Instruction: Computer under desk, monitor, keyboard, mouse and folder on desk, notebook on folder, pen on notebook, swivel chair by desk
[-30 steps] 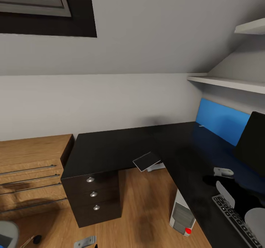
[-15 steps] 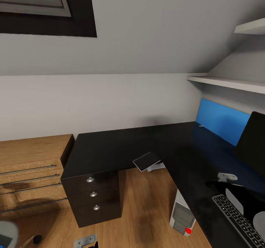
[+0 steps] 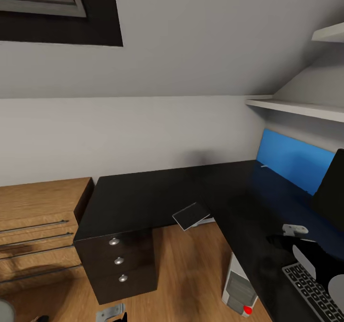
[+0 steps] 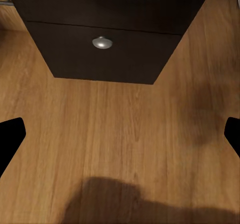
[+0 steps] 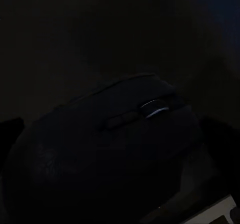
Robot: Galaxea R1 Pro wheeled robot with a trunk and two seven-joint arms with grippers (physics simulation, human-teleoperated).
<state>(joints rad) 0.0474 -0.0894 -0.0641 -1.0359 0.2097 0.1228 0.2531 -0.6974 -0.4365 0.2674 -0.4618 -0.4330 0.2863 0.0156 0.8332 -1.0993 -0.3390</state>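
The mouse (image 5: 107,134) is seen close up on the black worktop (image 3: 157,193) in the right wrist view; whether the right fingers are clenched on it cannot be told. The left fingers (image 4: 10,139) are spread wide over the wooden floor (image 4: 120,134). The keyboard (image 3: 310,288) lies at lower right, the computer (image 3: 239,291) beneath the worktop.

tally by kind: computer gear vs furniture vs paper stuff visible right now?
Computer gear: 4 (computer, monitor, keyboard, mouse)
Furniture: 2 (desk, wooden dresser)
Paper stuff: 1 (notebook, lying half over the inner desk edge)
Total: 7
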